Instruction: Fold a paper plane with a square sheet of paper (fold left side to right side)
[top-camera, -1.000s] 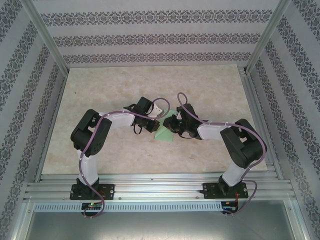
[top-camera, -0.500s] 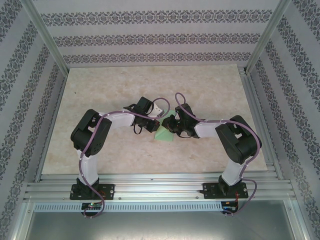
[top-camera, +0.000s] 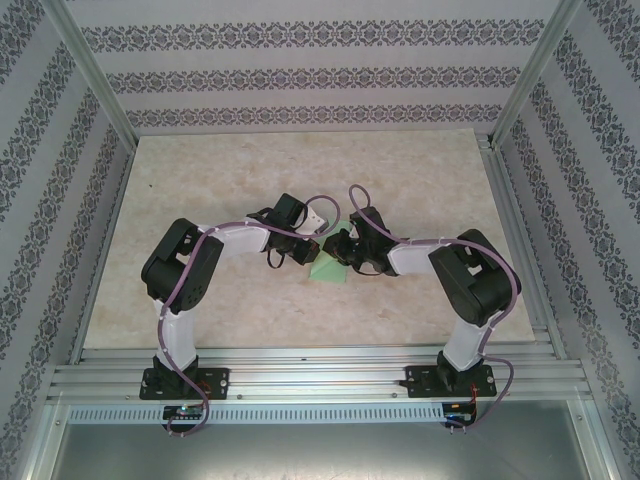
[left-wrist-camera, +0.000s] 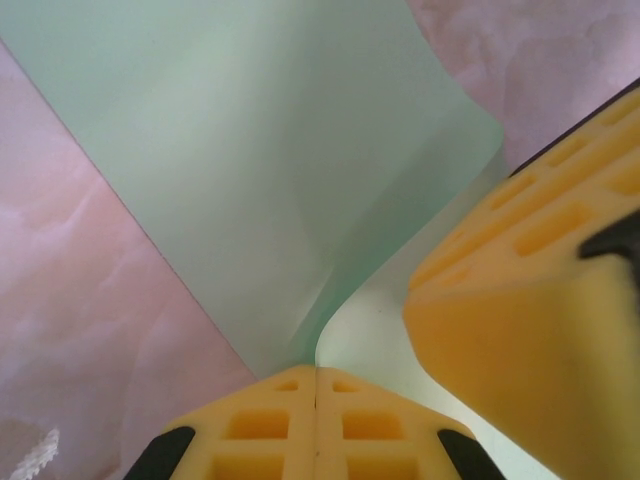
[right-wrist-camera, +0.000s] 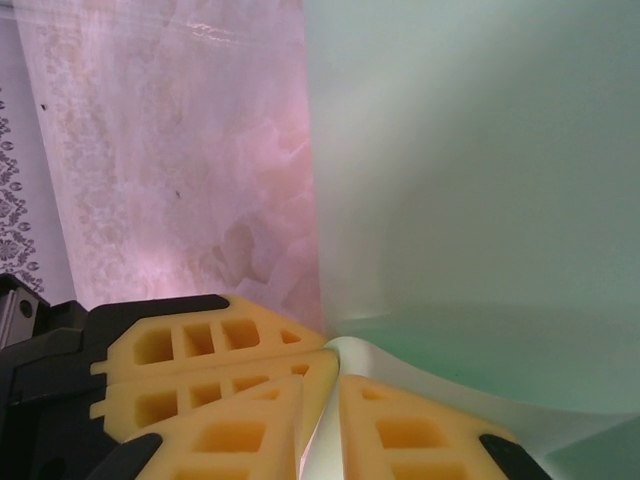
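Mint-green and thin, the sheet of paper (top-camera: 330, 268) lies near the middle of the pale marbled table (top-camera: 200, 200), right where the two arms meet. From above, the left gripper (top-camera: 314, 250) and right gripper (top-camera: 334, 250) sit just beside each other over the sheet's middle, and the paper spreads toward the near side as a small wedge.

In the left wrist view, the left gripper (left-wrist-camera: 316, 375) has its yellow pads pressed flat together, with a curled edge of the sheet (left-wrist-camera: 260, 180) running straight into the seam between them, so it is clamped on the paper. One yellow finger of the right gripper (left-wrist-camera: 520, 340) stands just beside it, over the paper.

In the right wrist view, the right gripper (right-wrist-camera: 322, 385) is still partly open at the sheet (right-wrist-camera: 480, 200), and a pale strip of paper passes between its two pads. The left gripper's fingers (right-wrist-camera: 200, 350) touch its left side.
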